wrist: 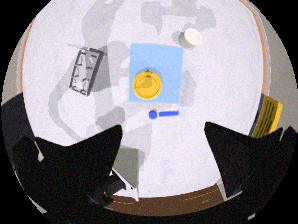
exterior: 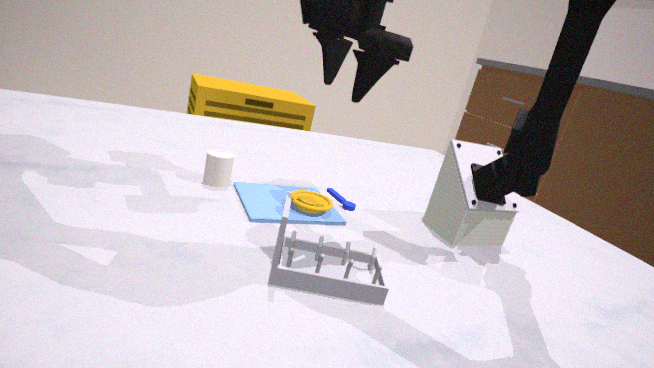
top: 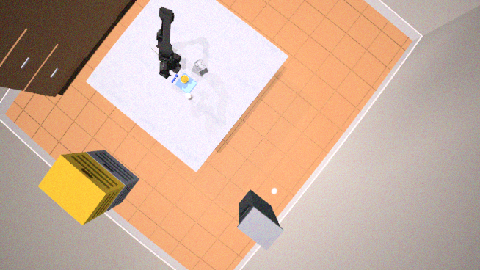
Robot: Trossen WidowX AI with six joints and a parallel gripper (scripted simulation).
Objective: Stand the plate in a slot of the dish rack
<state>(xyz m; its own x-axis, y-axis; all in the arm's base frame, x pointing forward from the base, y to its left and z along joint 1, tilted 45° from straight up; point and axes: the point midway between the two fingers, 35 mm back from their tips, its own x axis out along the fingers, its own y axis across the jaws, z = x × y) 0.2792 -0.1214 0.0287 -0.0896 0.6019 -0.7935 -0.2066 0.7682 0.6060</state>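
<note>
A yellow plate lies flat on a light blue board, towards one corner of it. The grey dish rack stands on the table near the board, with short upright pegs, a taller bar at one end and nothing in its slots; it is also in the top view. My gripper is open and empty, high above the table. In the wrist view the plate shows beyond the gap between the fingertips.
A blue spoon-like utensil lies beside the board. A white cylinder stands off the board's other side. The arm's pale base block stands to the right in the exterior view.
</note>
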